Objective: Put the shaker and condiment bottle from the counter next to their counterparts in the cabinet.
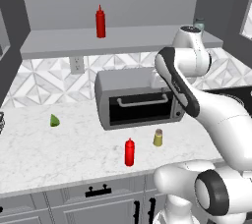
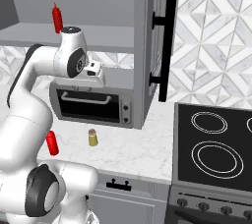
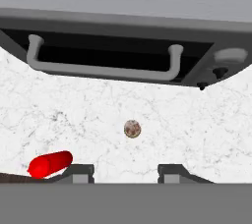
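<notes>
From my seat the desk (image 1: pixel 74 154) reads as polished white marble with grey veins. On it, the condiment bottle (image 1: pixel 129 152) looks like smooth, slightly glossy red plastic; beside it the shaker (image 1: pixel 158 138) is matt olive-yellow with a speckled tan cap. Behind them the toaster oven (image 1: pixel 135 98) shows brushed grey metal around a dark, glassy door. The cabinet (image 1: pixel 118 41) above looks flat matt grey.
</notes>
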